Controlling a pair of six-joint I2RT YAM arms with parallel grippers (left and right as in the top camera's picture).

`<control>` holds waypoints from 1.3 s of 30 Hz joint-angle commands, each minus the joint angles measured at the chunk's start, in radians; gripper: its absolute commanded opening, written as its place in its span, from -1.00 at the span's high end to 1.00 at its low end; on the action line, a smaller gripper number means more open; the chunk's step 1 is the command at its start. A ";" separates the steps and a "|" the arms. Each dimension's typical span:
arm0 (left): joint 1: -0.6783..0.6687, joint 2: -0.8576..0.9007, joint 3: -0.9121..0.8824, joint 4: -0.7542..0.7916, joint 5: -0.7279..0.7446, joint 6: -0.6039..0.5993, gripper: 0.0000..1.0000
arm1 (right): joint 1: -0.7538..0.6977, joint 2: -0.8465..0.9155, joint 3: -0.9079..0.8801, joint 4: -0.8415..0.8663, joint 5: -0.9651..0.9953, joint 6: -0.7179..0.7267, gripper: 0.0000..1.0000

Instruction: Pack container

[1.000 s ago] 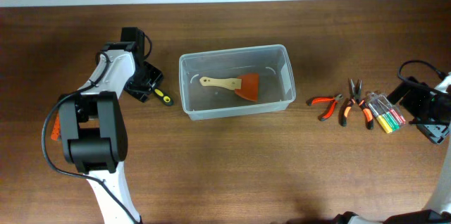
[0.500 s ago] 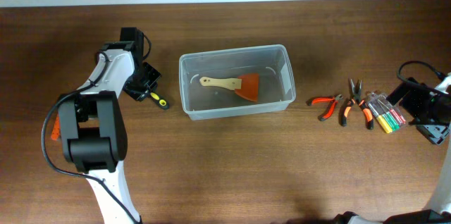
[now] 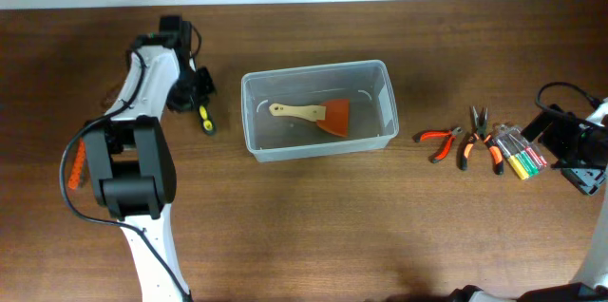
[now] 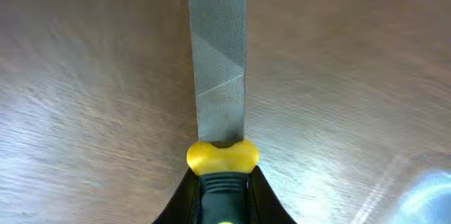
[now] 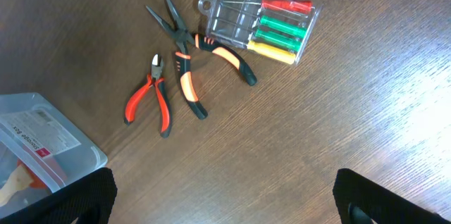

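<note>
The container is a translucent bin at the table's middle, and a wooden-handled orange scraper lies inside it. My left gripper is left of the bin and shut on a file. The file's yellow-and-black handle shows in the overhead view. In the left wrist view the black handle sits between the fingers and the grey blade points away over the wood. My right gripper is open and empty at the far right. Its fingers are wide apart in the right wrist view.
Right of the bin lie small orange cutters, a pair of long-nose pliers and a clear case of coloured screwdrivers. The bin's corner shows at lower left in the right wrist view.
My left gripper has swung toward the table's back with the file, so the handle now points more straight down the picture. The right arm has not moved.
</note>
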 commanded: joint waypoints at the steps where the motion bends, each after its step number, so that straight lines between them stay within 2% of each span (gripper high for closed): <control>1: -0.010 -0.017 0.174 -0.049 -0.018 0.196 0.96 | -0.003 0.004 0.018 0.000 0.008 0.008 -0.97; 5: -0.030 -0.017 0.360 -0.138 -0.021 0.333 0.96 | -0.003 0.004 0.018 0.000 0.008 0.008 -0.97; 11: -0.153 -0.017 0.595 -0.323 -0.021 0.819 0.96 | -0.003 0.004 0.018 0.001 0.008 0.008 -0.97; 13: -0.212 -0.017 0.608 -0.373 -0.021 0.949 0.96 | -0.003 0.004 0.018 0.001 0.009 0.008 -0.97; 16: -0.298 -0.016 0.586 -0.410 0.008 1.029 0.96 | -0.003 0.004 0.018 0.000 0.009 0.008 -0.97; 18: -0.351 -0.016 0.559 -0.434 0.057 1.135 0.96 | -0.003 0.004 0.018 0.001 0.009 0.008 -0.97; 22: -0.446 -0.016 0.480 -0.425 0.037 1.338 0.96 | -0.003 0.004 0.018 0.002 0.009 0.008 -0.97; 25: -0.479 -0.015 0.391 -0.358 0.008 1.407 0.96 | -0.003 0.004 0.018 0.003 0.009 0.008 -0.97; 32: -0.476 -0.015 0.158 -0.063 -0.097 1.410 0.92 | -0.003 0.004 0.018 0.002 0.008 0.008 -0.97; 35: -0.476 -0.015 0.116 0.045 -0.097 1.400 0.36 | -0.003 0.004 0.018 0.002 0.008 0.008 -0.97; 36: -0.475 -0.015 0.109 0.076 -0.097 1.398 -0.01 | -0.003 0.004 0.018 0.001 0.008 0.008 -0.97; 37: -0.475 -0.015 0.107 0.096 -0.097 1.398 -0.98 | -0.003 0.004 0.018 0.000 0.008 0.008 -0.97; 39: -0.475 -0.015 0.109 0.127 -0.100 1.389 -0.98 | -0.003 0.004 0.018 0.000 0.008 0.008 -0.97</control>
